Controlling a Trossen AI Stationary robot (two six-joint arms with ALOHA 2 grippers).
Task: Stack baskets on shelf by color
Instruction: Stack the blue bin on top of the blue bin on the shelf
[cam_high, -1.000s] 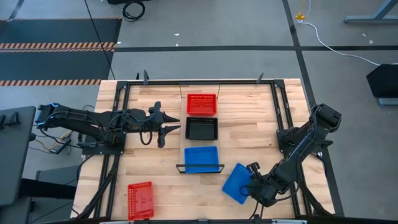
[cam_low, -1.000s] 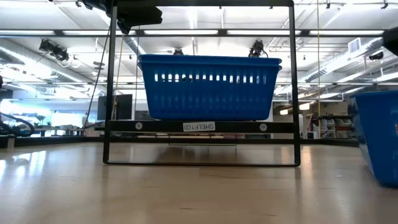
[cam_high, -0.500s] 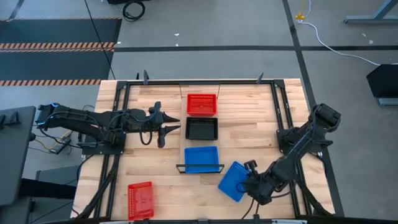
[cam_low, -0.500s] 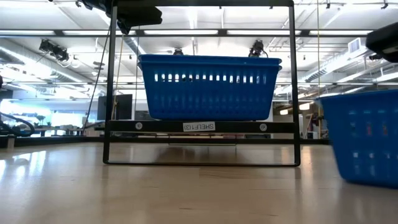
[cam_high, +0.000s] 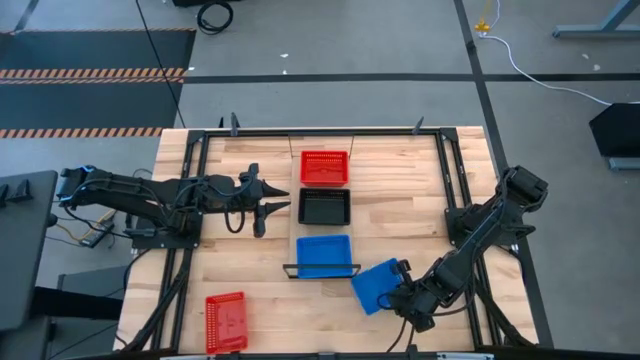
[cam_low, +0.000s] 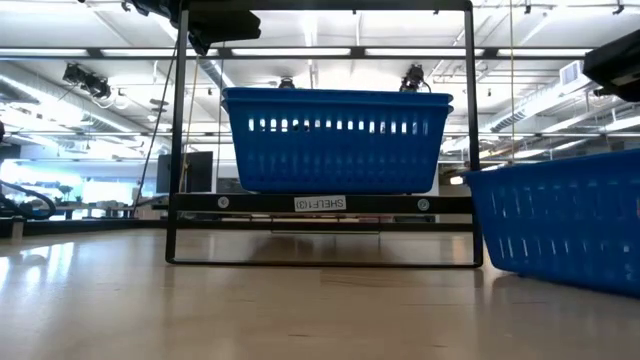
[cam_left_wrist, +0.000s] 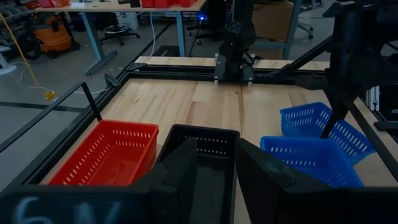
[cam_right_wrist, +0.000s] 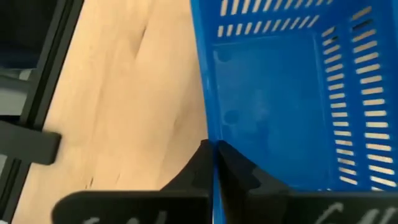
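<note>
Blue loose basket (cam_high: 378, 284) pinched by one side wall in right gripper (cam_right_wrist: 213, 163), lower right of high view, beside shelf (cam_high: 294, 205) end for stacking on blue basket (cam_high: 324, 253) there. Left gripper (cam_high: 268, 201) parked half-open, empty, left of shelf.

Two dark, jointed robot arms, the left arm (cam_high: 150, 195) and the right arm (cam_high: 480, 240), carry looped black cables. Each ends in two matte black wedge-shaped fingers (cam_left_wrist: 186, 168). Faint pale lettering marks both wrists.
</note>
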